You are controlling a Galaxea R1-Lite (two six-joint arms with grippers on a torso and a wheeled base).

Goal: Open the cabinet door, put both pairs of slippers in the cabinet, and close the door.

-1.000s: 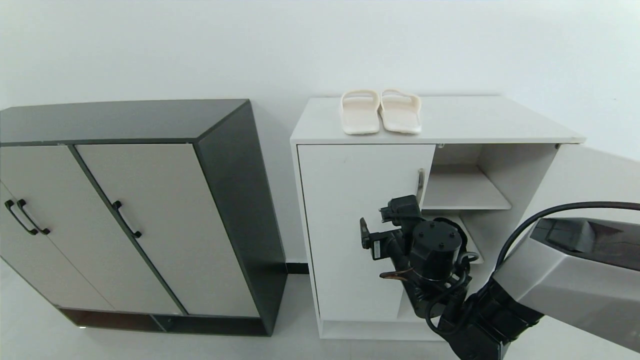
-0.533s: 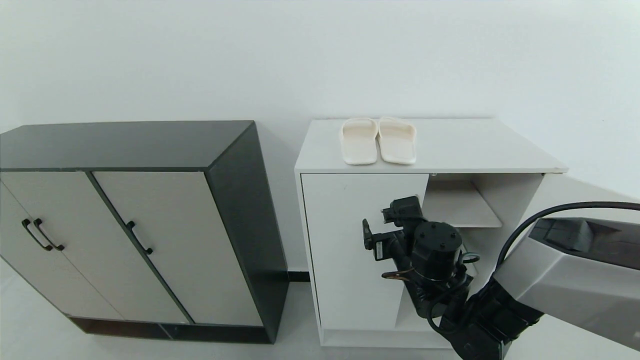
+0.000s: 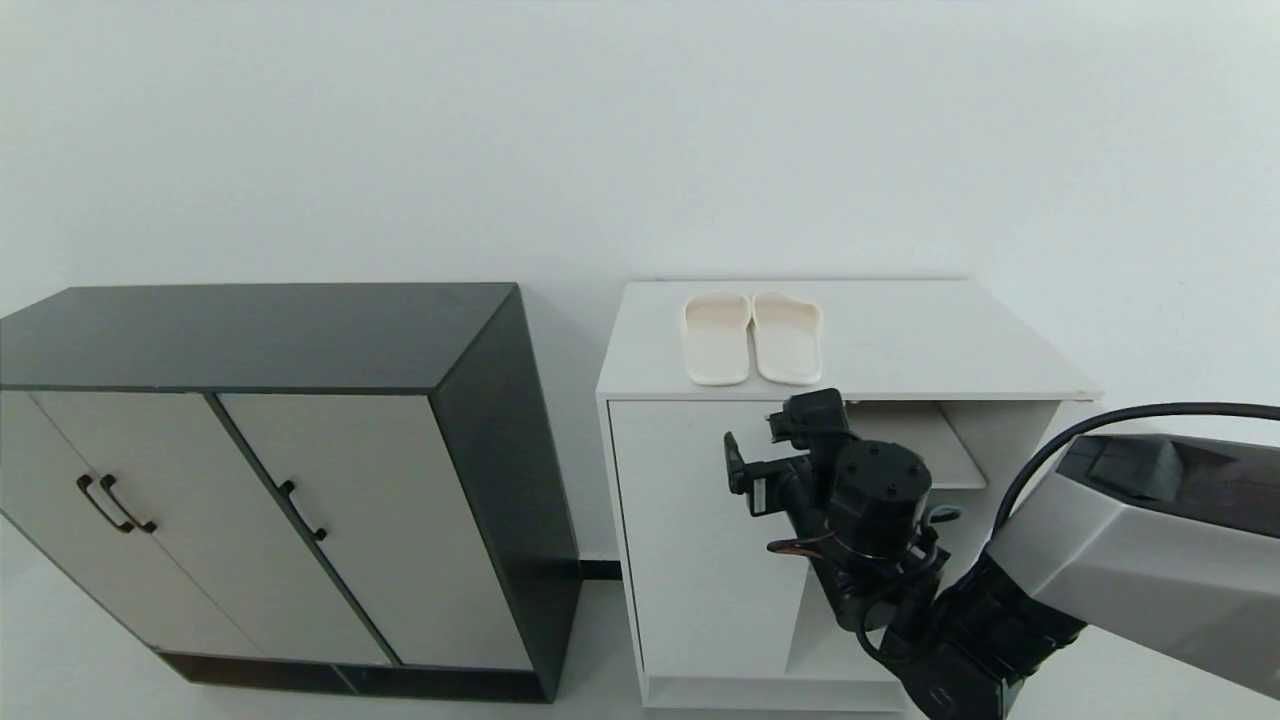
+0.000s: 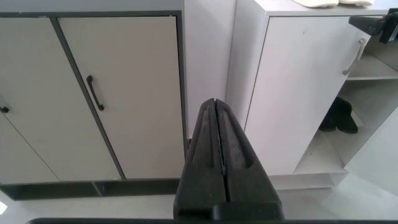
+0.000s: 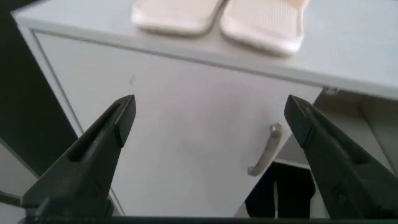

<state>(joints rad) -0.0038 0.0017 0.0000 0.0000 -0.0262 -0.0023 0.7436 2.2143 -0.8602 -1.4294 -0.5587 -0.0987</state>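
Note:
A cream pair of slippers [image 3: 752,338] [image 5: 219,15] lies on top of the white cabinet [image 3: 900,340]. The cabinet's right compartment [image 3: 935,440] stands open, and its left door [image 3: 690,540] with a metal handle [image 5: 266,150] is shut. A black pair of slippers [image 4: 339,116] stands on a lower shelf inside. My right gripper [image 5: 211,158] is open, empty, and held in front of the left door just below the top edge. My left gripper [image 4: 214,124] is shut on nothing, low and well back from both cabinets.
A dark cabinet [image 3: 250,340] with three shut grey doors and black handles [image 4: 94,93] stands against the wall to the left of the white one, with a narrow gap between them. Bare floor [image 4: 298,193] lies in front.
The whole head picture has shifted: both cabinets now sit lower and look smaller, so the camera has moved. My right gripper has not moved and only looks nearer the white cabinet's top edge.

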